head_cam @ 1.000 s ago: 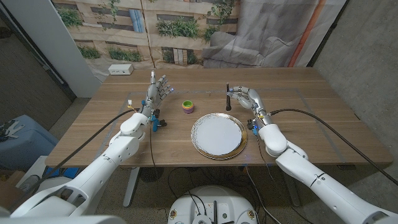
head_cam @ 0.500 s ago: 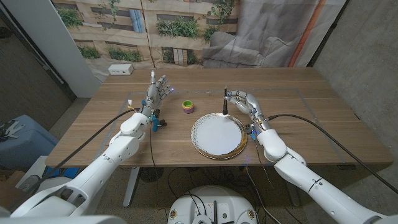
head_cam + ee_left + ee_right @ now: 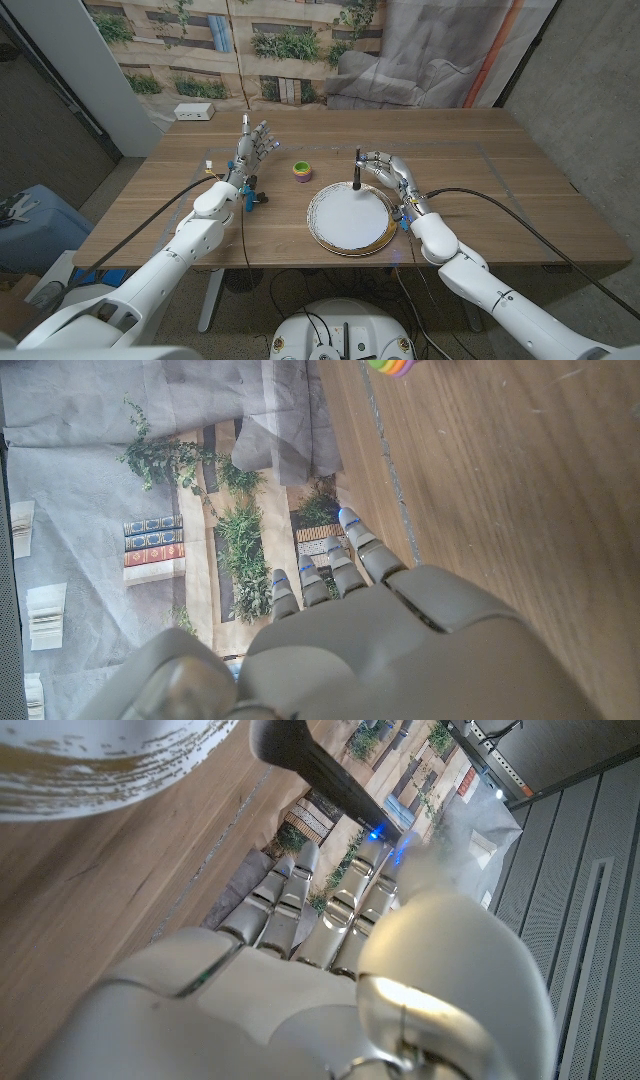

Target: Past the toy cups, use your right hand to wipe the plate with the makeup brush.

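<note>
A white plate with a gold rim (image 3: 349, 216) lies at the table's middle front. The stack of coloured toy cups (image 3: 301, 171) stands just past its far left rim. My right hand (image 3: 388, 171) grips a black makeup brush (image 3: 357, 168) held upright, its lower end at the plate's far rim. In the right wrist view the brush's handle (image 3: 322, 765) crosses above my right hand's fingers (image 3: 300, 910), and the plate's rim (image 3: 90, 775) is close by. My left hand (image 3: 254, 146) stands left of the cups with fingers spread forward, holding nothing. The left wrist view catches the cups (image 3: 392, 366) at the picture's edge.
A small white box (image 3: 194, 112) sits at the table's far left corner. A black cable (image 3: 520, 195) trails from my right arm across the table's right side. Bare wood stretches behind the plate and to its right.
My right hand has moved left and nearer with the brush, bringing its lower end from beside the plate to the plate's far rim. The left hand has stayed put.
</note>
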Motion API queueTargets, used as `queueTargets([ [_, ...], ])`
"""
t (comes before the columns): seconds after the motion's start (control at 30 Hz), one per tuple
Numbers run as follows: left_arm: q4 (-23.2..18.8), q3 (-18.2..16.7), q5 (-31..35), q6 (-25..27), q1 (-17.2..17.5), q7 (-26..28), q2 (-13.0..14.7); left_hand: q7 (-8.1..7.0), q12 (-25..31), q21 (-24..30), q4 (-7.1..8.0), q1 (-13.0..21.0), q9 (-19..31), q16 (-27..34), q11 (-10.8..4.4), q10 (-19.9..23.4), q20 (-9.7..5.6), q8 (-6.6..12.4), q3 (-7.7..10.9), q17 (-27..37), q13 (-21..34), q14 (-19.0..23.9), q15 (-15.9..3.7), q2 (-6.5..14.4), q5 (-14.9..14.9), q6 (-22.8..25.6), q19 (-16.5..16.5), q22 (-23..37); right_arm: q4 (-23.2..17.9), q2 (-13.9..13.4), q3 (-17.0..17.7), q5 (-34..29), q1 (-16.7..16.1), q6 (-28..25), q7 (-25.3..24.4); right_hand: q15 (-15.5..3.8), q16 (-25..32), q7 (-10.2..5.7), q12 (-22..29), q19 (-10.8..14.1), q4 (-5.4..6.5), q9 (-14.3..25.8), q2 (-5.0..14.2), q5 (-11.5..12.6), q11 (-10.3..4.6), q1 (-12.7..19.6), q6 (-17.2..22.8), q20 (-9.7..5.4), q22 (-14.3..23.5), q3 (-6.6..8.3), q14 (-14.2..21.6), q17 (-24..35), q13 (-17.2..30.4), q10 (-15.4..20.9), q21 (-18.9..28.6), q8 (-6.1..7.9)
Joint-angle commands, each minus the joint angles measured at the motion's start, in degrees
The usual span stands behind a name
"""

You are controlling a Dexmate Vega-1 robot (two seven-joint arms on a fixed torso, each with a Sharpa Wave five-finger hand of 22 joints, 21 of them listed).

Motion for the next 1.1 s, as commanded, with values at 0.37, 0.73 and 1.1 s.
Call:
queueTargets([
  [0.37,-0.03,-0.01,0.00,0.01,0.01,0.01,0.01,-0.48,0.40,0.37,0.40,-0.08,0.14,0.19,-0.59,-0.02,-0.01,0.20,-0.09,0.10,0.17,0.43,-0.80,0.83,0.20,-0.13,0.42,0.26,6.82,1.52,-2.03,-1.28,3.03,3.57,3.08,-9.11,-0.09,0.05,-0.05,-0.38,0.11,0.13,0.23,0.20,-0.09,0.80,0.57,-2.48,0.29,-0.49,-0.35,0.38,0.38,-0.02,-0.21,0.23],
  [0.73,-0.03,-0.01,0.00,0.01,0.01,0.00,0.01,-0.48,0.38,0.37,0.40,-0.08,0.14,0.18,-0.63,-0.07,-0.01,0.20,-0.09,0.10,0.16,0.40,-0.73,0.83,0.20,-0.12,0.42,0.26,9.88,2.31,-2.84,-2.42,4.67,4.47,3.12,-9.10,-0.01,0.04,-0.15,-0.35,0.15,0.06,0.32,0.23,-0.10,0.87,0.60,-2.47,0.29,-0.61,-0.48,0.51,0.40,-0.09,-0.13,0.15],
  [1.1,-0.02,-0.02,-0.02,0.01,0.00,-0.02,0.03,-0.48,0.40,0.36,0.39,-0.07,0.14,0.19,-0.78,-0.03,0.05,0.20,-0.09,0.10,0.16,0.43,-0.77,0.83,0.21,-0.14,0.40,0.26,11.23,2.15,-3.48,-2.00,5.51,4.55,4.46,-9.18,0.06,0.06,-0.15,-0.32,0.15,0.00,0.45,0.26,-0.10,1.00,0.64,-2.47,0.29,-0.66,-0.52,0.62,0.50,-0.07,-0.08,0.09],
])
